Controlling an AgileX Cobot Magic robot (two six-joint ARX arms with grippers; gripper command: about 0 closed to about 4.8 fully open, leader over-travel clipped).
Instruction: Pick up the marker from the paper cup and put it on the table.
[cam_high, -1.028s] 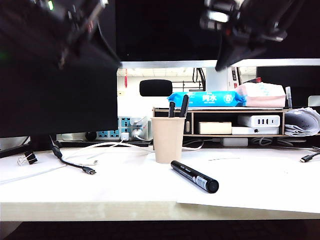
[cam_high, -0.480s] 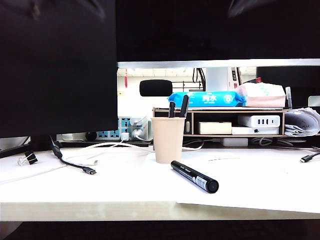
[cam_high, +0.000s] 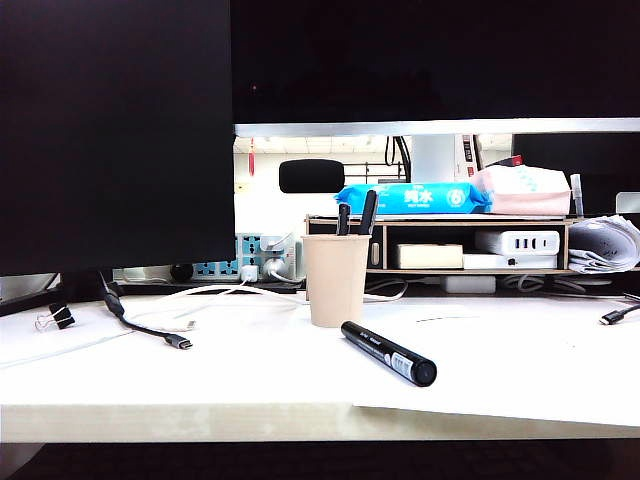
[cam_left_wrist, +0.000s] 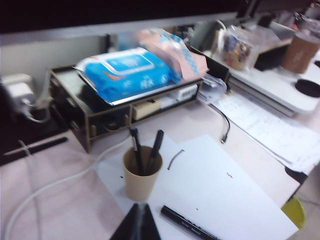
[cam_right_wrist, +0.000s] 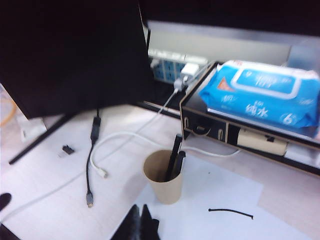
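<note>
The marker (cam_high: 388, 353) lies flat on a white sheet on the table (cam_high: 180, 375), just in front and right of the paper cup (cam_high: 336, 280). The cup stands upright with two slim black pens (cam_high: 367, 213) in it. Neither gripper shows in the exterior view. In the left wrist view my left gripper (cam_left_wrist: 139, 221) hangs shut and empty above the near side of the cup (cam_left_wrist: 141, 175), with the marker (cam_left_wrist: 187, 224) beside it. My right gripper (cam_right_wrist: 139, 220) is shut and empty too, high above the table near the cup (cam_right_wrist: 162, 181).
A wooden shelf (cam_high: 440, 245) behind the cup carries a blue wipes pack (cam_high: 412, 198) and a charger. A large dark monitor (cam_high: 115, 130) fills the left. White and black cables (cam_high: 150, 325) and a binder clip (cam_high: 55, 318) lie at the left.
Both arms, seen blurred along the top of the exterior view a second ago, have lifted out of that view. The marker, cup and pens have not moved.
</note>
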